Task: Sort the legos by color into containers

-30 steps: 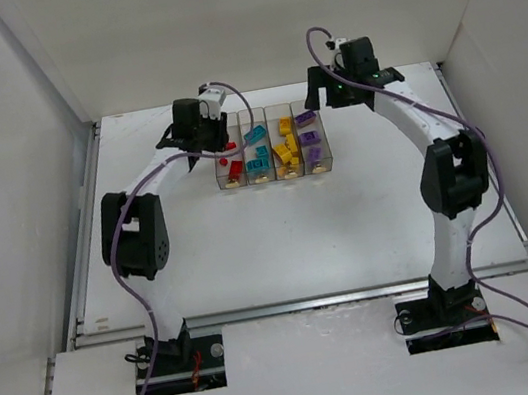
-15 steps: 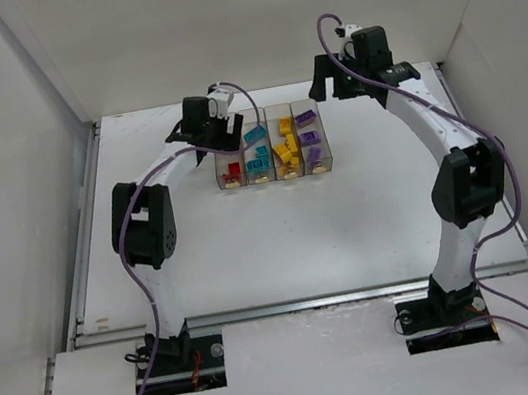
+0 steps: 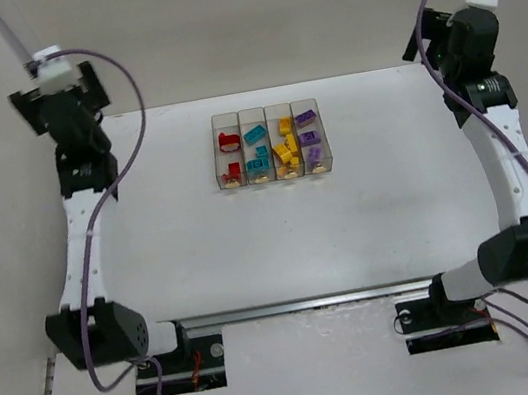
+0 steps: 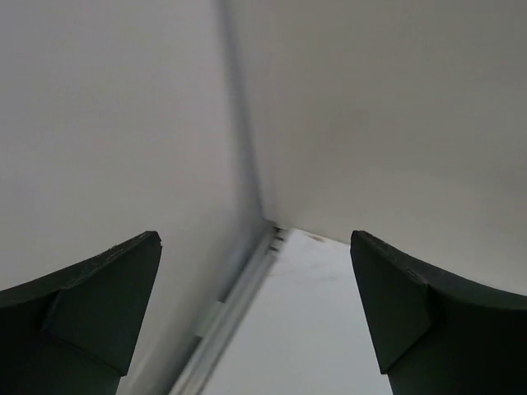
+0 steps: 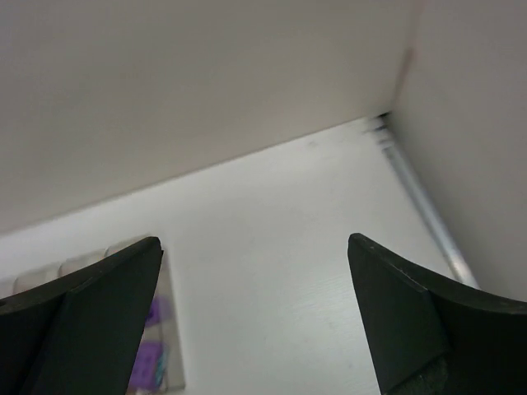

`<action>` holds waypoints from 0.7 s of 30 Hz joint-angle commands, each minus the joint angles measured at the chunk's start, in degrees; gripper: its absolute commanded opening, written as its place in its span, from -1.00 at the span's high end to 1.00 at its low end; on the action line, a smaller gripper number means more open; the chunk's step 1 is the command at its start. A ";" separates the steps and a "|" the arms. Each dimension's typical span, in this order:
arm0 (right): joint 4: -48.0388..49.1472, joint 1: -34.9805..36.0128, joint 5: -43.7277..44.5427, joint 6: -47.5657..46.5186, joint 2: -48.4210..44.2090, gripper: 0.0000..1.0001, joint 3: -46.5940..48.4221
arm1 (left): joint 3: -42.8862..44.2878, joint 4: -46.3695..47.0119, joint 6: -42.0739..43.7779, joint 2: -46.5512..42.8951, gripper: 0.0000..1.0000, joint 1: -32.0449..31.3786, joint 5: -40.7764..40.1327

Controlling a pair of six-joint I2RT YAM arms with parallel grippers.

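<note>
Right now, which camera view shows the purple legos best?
The top external view: all the purple legos lie unobstructed in the rightmost container. The right wrist view catches only a blurred purple patch at its lower left edge; the left wrist view shows none.

Left pincer and right pincer held high, jaws wide.

Both arms are built alike. The left arm and the right arm have slim white links between chunky black joint housings. A purple cable loops along each one and trails past the black base blocks at 7 and 5 o'clock in the top view. A small white box caps each wrist. The left end effector and the right end effector carry dark, matte, wedge-shaped fingers.
</note>
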 commanded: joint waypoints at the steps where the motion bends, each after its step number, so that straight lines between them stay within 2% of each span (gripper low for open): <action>1: 9.70 0.88 25.78 -1.12 -5.24 -1.00 -7.16 | -9.12 5.88 -0.39 -8.03 -0.98 5.09 -15.02; 4: 12.26 0.88 36.99 -1.12 -9.03 -1.00 -10.18 | -18.50 3.52 -5.47 -14.30 -0.98 8.72 -12.04; 5: 12.26 0.88 38.25 -1.12 -9.03 -1.00 -10.19 | -20.72 2.73 -6.36 -18.23 -0.98 10.55 -11.25; 7: 12.26 0.88 39.14 -1.73 -9.65 -1.00 -10.19 | -27.73 2.19 -7.42 -22.12 -0.98 11.88 -9.84; 11: 10.07 0.88 36.95 -1.20 -10.88 -1.00 -8.96 | -35.49 2.19 -8.57 -29.25 -0.98 13.20 -7.65; 15: 7.34 0.88 35.89 -0.15 -14.47 -1.00 -7.82 | -38.93 1.49 -11.47 -33.29 -0.98 13.21 -4.84; 21: 10.41 0.88 36.77 -0.15 -24.58 -1.00 -16.86 | -40.78 0.26 -14.37 -35.23 -0.98 13.21 -2.55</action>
